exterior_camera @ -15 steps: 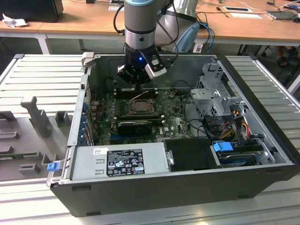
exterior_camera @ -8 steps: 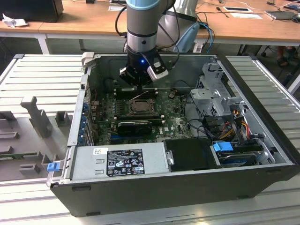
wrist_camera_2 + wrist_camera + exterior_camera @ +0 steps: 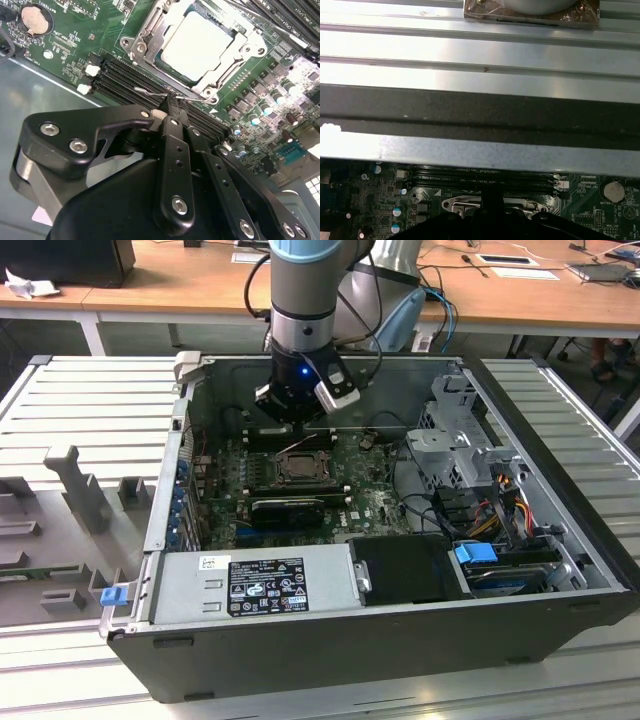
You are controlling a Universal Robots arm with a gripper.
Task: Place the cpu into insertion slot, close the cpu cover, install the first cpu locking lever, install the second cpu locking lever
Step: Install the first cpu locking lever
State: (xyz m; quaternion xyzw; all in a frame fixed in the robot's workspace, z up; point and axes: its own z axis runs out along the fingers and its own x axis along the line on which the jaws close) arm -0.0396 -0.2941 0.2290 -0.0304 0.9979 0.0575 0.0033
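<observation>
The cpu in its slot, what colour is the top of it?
Pale silvery-white, framed by the silvery cpu cover. The cpu shows best in the second wrist view.

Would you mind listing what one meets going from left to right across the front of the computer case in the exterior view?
Blue clip on the case's corner → grey power supply box → black cover panel → blue tab over the drive bay → the case's side wall on the exterior view's right.

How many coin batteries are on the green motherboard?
1. The round silver coin battery lies past one end of the black memory slots beside the silvery socket; the arm may hide others.
</observation>
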